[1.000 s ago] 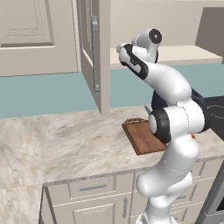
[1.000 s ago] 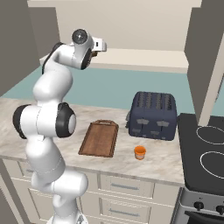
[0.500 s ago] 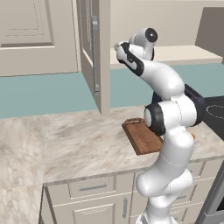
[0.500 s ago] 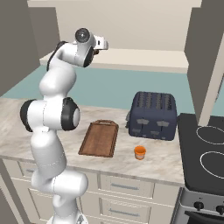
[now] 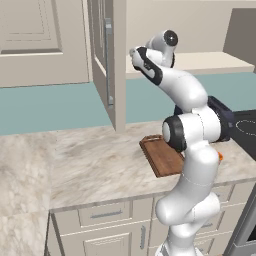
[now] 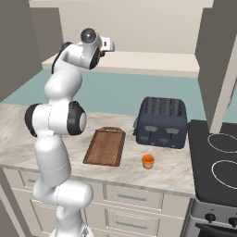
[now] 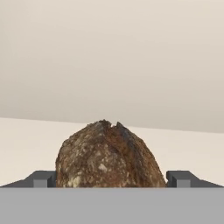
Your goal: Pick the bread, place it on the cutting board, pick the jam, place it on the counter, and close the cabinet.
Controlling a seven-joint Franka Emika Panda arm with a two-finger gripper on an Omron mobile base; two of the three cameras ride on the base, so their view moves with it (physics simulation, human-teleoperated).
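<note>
The bread (image 7: 108, 155), a dark brown lumpy loaf, sits on the cream shelf of the cabinet (image 5: 107, 60), whose door stands open. My gripper (image 7: 111, 180) is open, one fingertip on each side of the loaf and close to its flanks. In the base views the hand (image 6: 109, 45) is raised high and reaches into the cabinet (image 6: 139, 62). The cutting board (image 6: 105, 146) lies bare on the counter (image 6: 125, 172). The jam (image 6: 148, 161), a small orange jar, stands on the counter just right of the board.
A dark blue toaster (image 6: 162, 121) stands behind the jam. A stove (image 6: 216, 163) borders the counter on the right. The open cabinet door (image 5: 114, 75) juts out over the counter (image 5: 85, 165) left of the arm.
The arm has stretched up and forward, carrying the hand deeper over the cabinet shelf toward the bread. Board and jam have not moved.
</note>
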